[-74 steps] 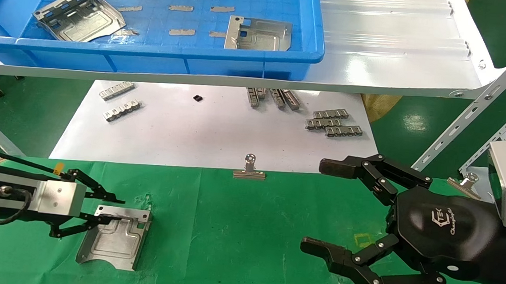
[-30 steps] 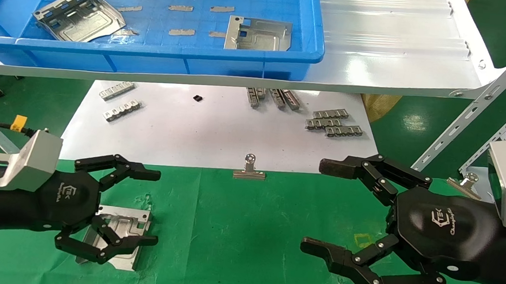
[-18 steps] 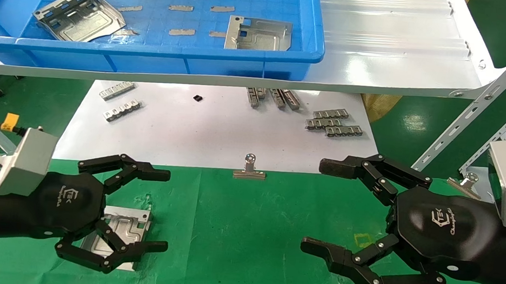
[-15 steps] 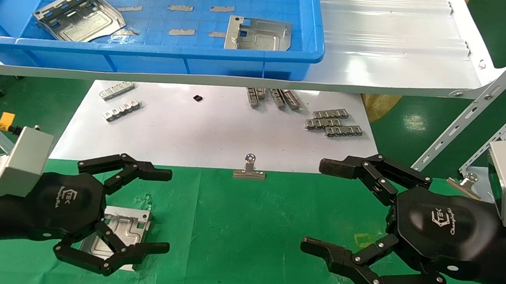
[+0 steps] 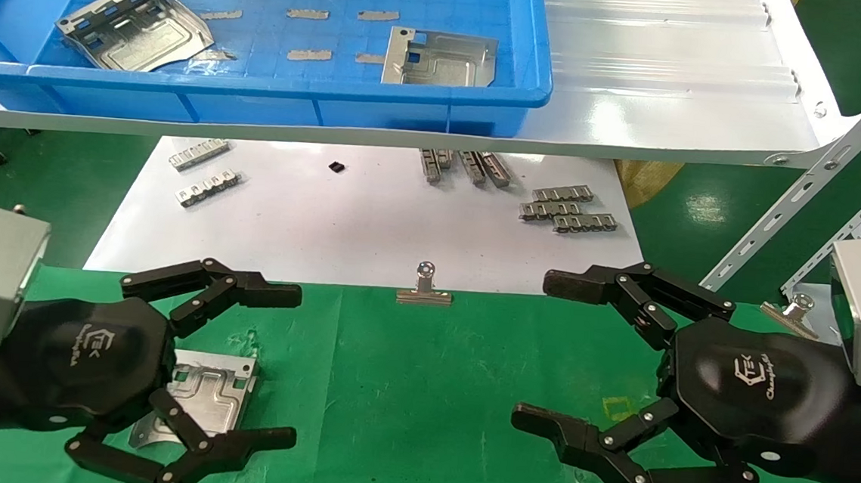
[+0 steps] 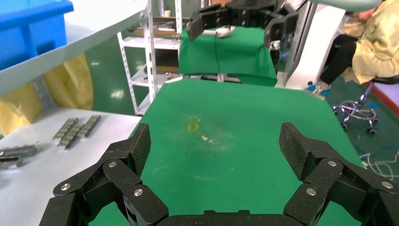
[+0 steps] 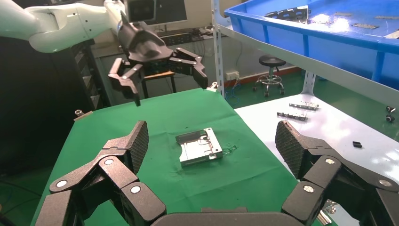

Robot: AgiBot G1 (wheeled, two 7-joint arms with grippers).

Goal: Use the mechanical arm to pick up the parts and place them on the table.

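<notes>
1. Head view: the left gripper (image 5: 282, 364) hung over the near left part of the table (image 5: 420, 392), its black fingers (image 5: 245, 289) spread wide with nothing between them.
2. One of the parts (image 5: 204, 396) lay flat on the green cloth under that claw, partly hidden by the hexagonal palm and the lower fingers; the right wrist view showed the claw raised clear above the plate (image 7: 198, 146), not touching it.
3. The right gripper (image 5: 536, 351) hovered over the near right part of the table, well apart from the left one, its fingers also spread wide and holding nothing.
4. A small yellow square mark (image 5: 620, 408) sat on the cloth between the right claw's fingers, close to its palm.
5. Ahead of both claws, a silver binder clip (image 5: 424, 286) pinned the cloth's far edge, roughly midway between them.
6. Beyond the clip lay a white sheet (image 5: 364, 222) carrying groups of small slotted metal strips (image 5: 569, 209).
7. Farther off and higher, a blue bin (image 5: 258, 101) stood on a white shelf (image 5: 675, 99); two more plates lay inside it, one (image 5: 133, 24) ahead of the left claw, the other (image 5: 440, 59) nearer the bin's right end.
8. Left wrist view: the left claw's finger pads (image 6: 301, 148) stood far apart over bare green cloth.
</notes>
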